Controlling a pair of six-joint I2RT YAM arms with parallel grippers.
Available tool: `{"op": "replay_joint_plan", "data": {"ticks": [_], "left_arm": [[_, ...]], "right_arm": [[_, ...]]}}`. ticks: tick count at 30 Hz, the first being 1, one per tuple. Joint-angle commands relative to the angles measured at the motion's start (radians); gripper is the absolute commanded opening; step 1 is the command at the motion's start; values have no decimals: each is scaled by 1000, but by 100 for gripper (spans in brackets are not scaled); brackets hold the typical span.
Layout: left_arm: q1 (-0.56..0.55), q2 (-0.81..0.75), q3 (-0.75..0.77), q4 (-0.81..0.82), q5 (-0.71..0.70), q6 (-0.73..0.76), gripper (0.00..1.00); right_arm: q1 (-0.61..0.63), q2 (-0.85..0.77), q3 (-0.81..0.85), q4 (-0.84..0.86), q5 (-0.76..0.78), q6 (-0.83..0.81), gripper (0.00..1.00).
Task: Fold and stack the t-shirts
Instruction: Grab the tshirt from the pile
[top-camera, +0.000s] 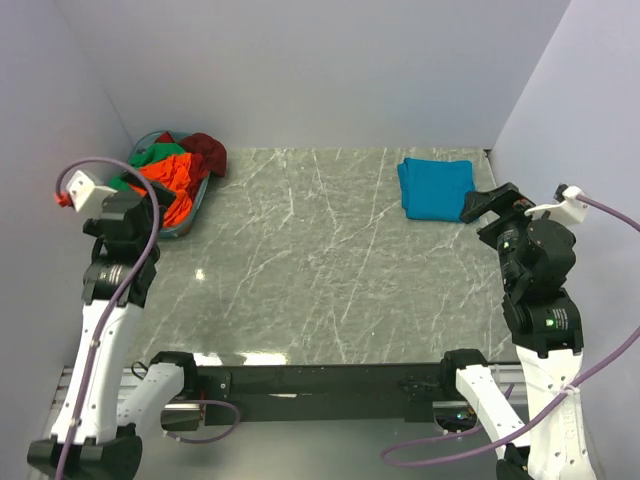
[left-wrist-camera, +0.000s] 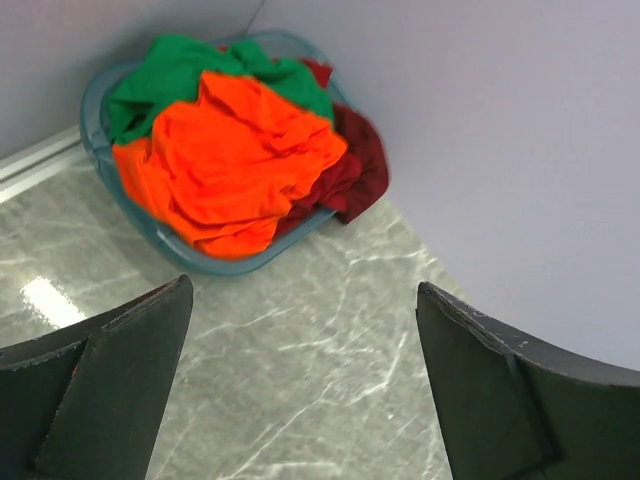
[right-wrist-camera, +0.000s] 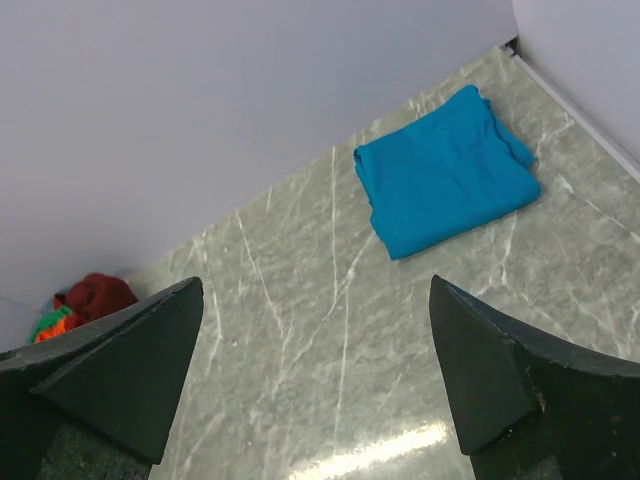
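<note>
Table (top-camera: 300, 290): grey veined stone look, smooth, glossy, with light glare.
orange shirt (left-wrist-camera: 230, 160), teal shirt (right-wrist-camera: 445, 180): soft matt cloth, creased.
basket (left-wrist-camera: 215, 266): smooth, translucent blue plastic.
left fingers (left-wrist-camera: 110, 400): matt black, faintly grainy, edges scuffed.

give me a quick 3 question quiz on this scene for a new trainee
1. True or false: the teal t-shirt lies folded on the table, outside the blue basket.
2. What colour is the t-shirt on top of the pile in the basket? A green, B orange, C dark red.
3. Fill in: the left claw and the right claw are both ____ and hold nothing.

Key: 1 true. 2 B, the orange t-shirt. 3 open.
</note>
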Motion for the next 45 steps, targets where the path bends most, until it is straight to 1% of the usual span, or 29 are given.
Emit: {"op": "replay_joint_plan", "data": {"ticks": [1, 5, 9, 11, 12, 14, 15, 17, 18, 22, 25, 27, 30, 34, 37, 38, 42, 43, 44, 45], "left_arm": [[4, 59, 33, -12, 36, -17, 99], [30, 170, 53, -13, 111, -39, 99], [103, 333, 76, 17, 177, -33, 100], [127, 381, 85, 53, 197, -11, 99], [132, 430, 96, 69, 214, -7, 100], [146, 499, 119, 98, 212, 1, 99], [152, 522, 123, 144, 217, 22, 99], [165, 574, 159, 161, 219, 39, 99], [170, 632, 174, 173, 226, 67, 99], [198, 788, 298, 166, 264, 93, 99], [205, 897, 387, 118, 272, 108, 94], [207, 949, 410, 103, 289, 124, 91], [207, 981, 418, 98, 314, 124, 84], [207, 998, 404, 110, 315, 134, 71], [213, 1038, 423, 90, 320, 136, 66], [219, 1052, 426, 89, 326, 139, 59], [222, 1056, 432, 97, 346, 150, 39], [221, 1056, 442, 90, 349, 154, 31], [224, 1056, 452, 84, 352, 157, 4], [225, 1047, 469, 74, 363, 162, 1]], "right_arm": [[3, -9, -28, 30, -45, -43, 100], [2, -47, -130, 103, -106, -132, 100], [2, -44, -192, 128, -71, -131, 100], [3, -12, -197, 125, -70, -143, 100], [2, 2, -195, 125, -71, -148, 100], [2, 39, -183, 119, -82, -154, 100], [2, 54, -178, 105, -89, -157, 100], [0, 85, -183, 112, -115, -175, 98], [2, 92, -186, 120, -122, -177, 98], [2, 102, -209, 139, -143, -183, 97], [2, 99, -217, 140, -116, -183, 97], [2, 91, -220, 139, -102, -184, 97], [2, 86, -229, 146, -97, -184, 97], [2, 92, -227, 140, -86, -183, 97], [2, 103, -220, 126, -85, -184, 97], [2, 106, -220, 125, -83, -184, 97], [2, 102, -217, 114, -80, -188, 96], [2, 100, -215, 116, -82, -189, 96], [2, 99, -213, 114, -83, -189, 96], [3, 97, -212, 109, -88, -189, 95]]}}
